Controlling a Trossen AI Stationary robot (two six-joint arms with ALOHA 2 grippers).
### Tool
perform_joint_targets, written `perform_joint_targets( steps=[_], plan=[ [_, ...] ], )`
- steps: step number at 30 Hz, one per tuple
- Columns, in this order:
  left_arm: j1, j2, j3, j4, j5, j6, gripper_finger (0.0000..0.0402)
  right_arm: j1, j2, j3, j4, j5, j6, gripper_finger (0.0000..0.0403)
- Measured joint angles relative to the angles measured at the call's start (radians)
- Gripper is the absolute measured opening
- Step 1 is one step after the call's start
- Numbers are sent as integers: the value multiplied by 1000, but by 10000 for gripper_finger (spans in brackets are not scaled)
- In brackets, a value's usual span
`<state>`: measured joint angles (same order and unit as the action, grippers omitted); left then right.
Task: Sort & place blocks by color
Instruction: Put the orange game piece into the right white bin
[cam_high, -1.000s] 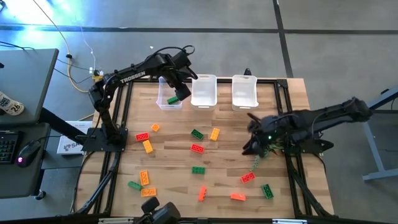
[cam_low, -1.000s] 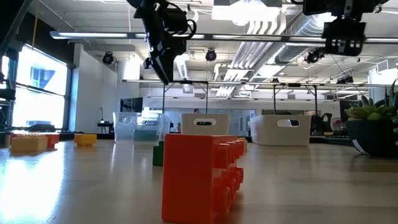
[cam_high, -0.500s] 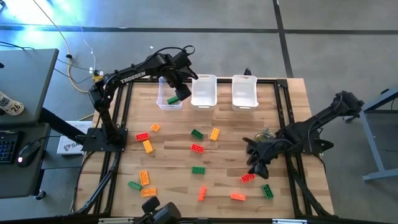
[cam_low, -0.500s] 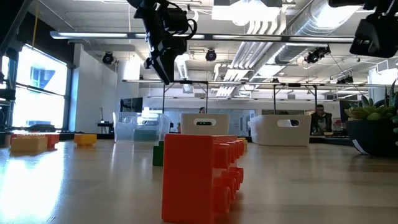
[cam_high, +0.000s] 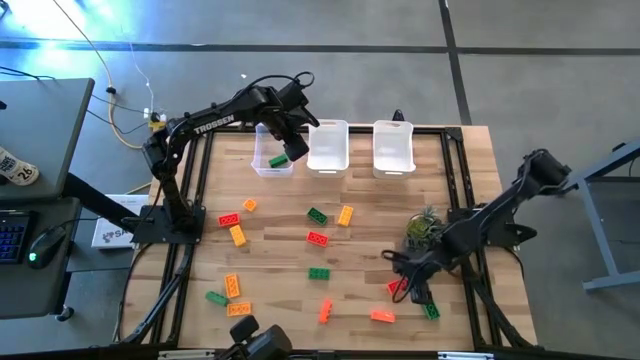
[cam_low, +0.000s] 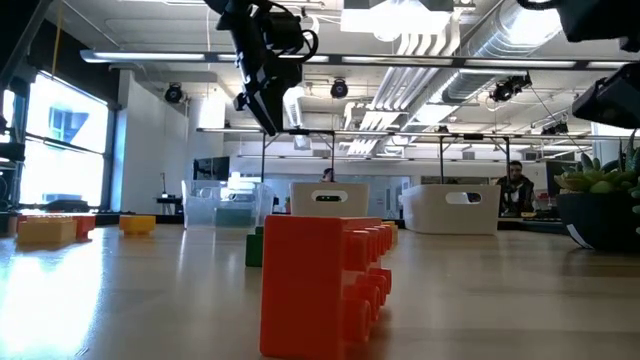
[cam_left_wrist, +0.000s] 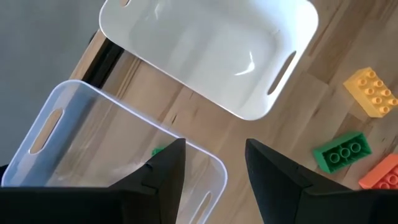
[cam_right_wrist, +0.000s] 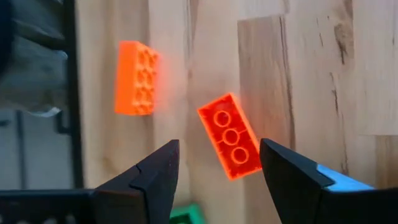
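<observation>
Movement over the last second has all been on my right side: the right gripper (cam_right_wrist: 214, 177) has swung away from the small green plant (cam_high: 422, 228) and come down over a red block (cam_right_wrist: 231, 136), which now sits squarely between its parted, empty jaws, just ahead of the fingertips. An orange block (cam_right_wrist: 135, 77) lies off to one side of that gap, and a green one (cam_right_wrist: 185, 215) peeks in close behind the fingers. I judge the next pick is lined up on the red one.

My left gripper (cam_high: 288, 152) has not moved. It hangs above the clear bin (cam_high: 271, 160) with its jaws partly apart; a green block (cam_high: 278, 159) shows right at the fingers, though I cannot tell whether it is gripped or lying in the bin below. The two white bins (cam_high: 328, 147) beside it look empty, so sorting is barely started.

Around a dozen blocks are scattered over the pale wooden table (cam_high: 370, 200). Beyond it is a grey floor, a desk off to one side, and a person far back in the open, bright workshop.
</observation>
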<state>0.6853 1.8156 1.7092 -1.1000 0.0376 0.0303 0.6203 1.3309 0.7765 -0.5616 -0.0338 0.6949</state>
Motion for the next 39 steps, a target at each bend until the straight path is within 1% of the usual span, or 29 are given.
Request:
perform_joint_targets(
  steps=[5,9,12,20,28,34,36,39],
  plan=[
    [0,0,0,0,0,0,153,11,75,26,-7,45,-71,210],
    [0,0,0,0,0,-1,153,22,129,55,-6,42,-128,210],
    [0,0,0,0,0,-1,153,35,160,62,-2,41,-141,210],
    [0,0,0,-1,0,-1,153,63,214,62,-14,60,-143,210],
    [0,0,0,-1,0,-1,153,63,261,62,-28,68,-141,210],
    [0,0,0,-1,0,-1,153,63,282,62,-26,68,-109,210],
    [0,0,0,-1,0,-1,153,63,282,62,-27,73,-109,206],
    [0,0,0,-1,0,0,153,63,282,62,-27,81,-99,184]
  ],
)
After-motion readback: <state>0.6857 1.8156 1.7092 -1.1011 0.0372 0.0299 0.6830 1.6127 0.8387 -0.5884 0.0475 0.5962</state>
